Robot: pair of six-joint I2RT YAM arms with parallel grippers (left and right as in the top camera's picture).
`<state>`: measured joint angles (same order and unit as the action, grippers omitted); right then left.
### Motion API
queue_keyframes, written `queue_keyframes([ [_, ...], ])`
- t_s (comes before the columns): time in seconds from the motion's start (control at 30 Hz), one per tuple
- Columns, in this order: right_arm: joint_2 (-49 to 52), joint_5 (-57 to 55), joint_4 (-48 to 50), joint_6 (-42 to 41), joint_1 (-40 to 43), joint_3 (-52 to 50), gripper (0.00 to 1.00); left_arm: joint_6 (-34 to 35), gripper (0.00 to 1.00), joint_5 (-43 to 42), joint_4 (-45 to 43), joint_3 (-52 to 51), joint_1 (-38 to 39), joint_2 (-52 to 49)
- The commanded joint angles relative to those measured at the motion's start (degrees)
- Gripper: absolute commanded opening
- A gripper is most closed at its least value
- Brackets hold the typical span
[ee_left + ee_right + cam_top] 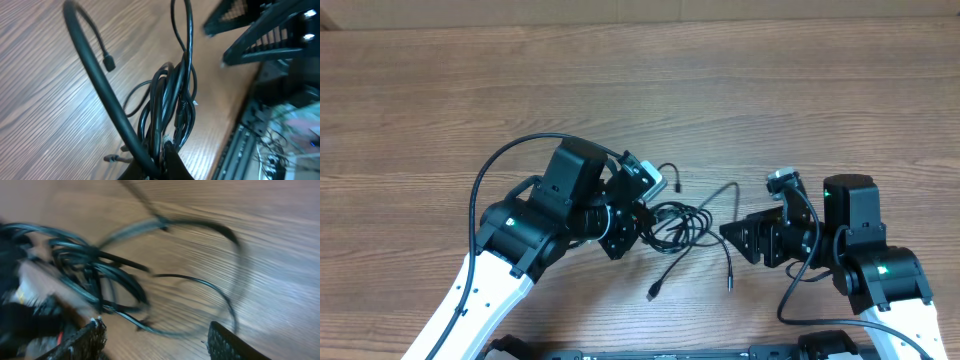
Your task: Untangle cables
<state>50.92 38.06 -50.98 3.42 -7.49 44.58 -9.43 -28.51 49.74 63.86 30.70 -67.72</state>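
tangled cables [682, 222], blurred before spread right gripper [157, 341], left gripper [642, 222] tips cut off

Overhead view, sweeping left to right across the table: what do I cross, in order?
First the left arm → left gripper → tangled cables → right gripper → right arm.
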Motion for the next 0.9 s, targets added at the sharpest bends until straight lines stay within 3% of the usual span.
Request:
queue_keyframes([
  [0.0, -0.15, 12.2, 0.35, 10.62, 0.09, 0.87, 0.64, -6.95, 0.04, -11.93, -1.62, 1.68, -0.37, 1.27],
  [0.2, -0.15, 13.05, 0.39, 10.64, 0.09, 0.87, 0.58, -7.26, 0.04, -21.0, -6.8, 1.68, -0.35, 1.27],
  [0.37, -0.15, 14.73, 0.33, 11.85, 0.09, 0.87, 0.2, -6.54, 0.04, -20.65, -7.45, 1.68, -0.37, 1.25],
  [0.47, -0.15, 14.73, 0.33, 11.85, 0.09, 0.87, 0.18, -2.62, 0.04, -14.91, -6.14, 1.68, -0.37, 1.25],
  [0.63, -0.15, 14.71, 0.35, 11.87, 0.09, 0.87, 0.3, -2.12, 0.04, -13.44, -3.28, 1.66, -0.37, 1.25],
  [0.73, -0.15, 14.73, 0.33, 11.82, 0.09, 0.87, 0.07, -2.1, 0.04, -13.46, -3.28, 1.66, -0.37, 1.25],
  [0.87, -0.15, 14.73, 0.11, 11.63, 0.09, 0.87, 0.04, -1.16, 0.04, -13.4, -3.48, 1.66, -0.37, 1.25],
])
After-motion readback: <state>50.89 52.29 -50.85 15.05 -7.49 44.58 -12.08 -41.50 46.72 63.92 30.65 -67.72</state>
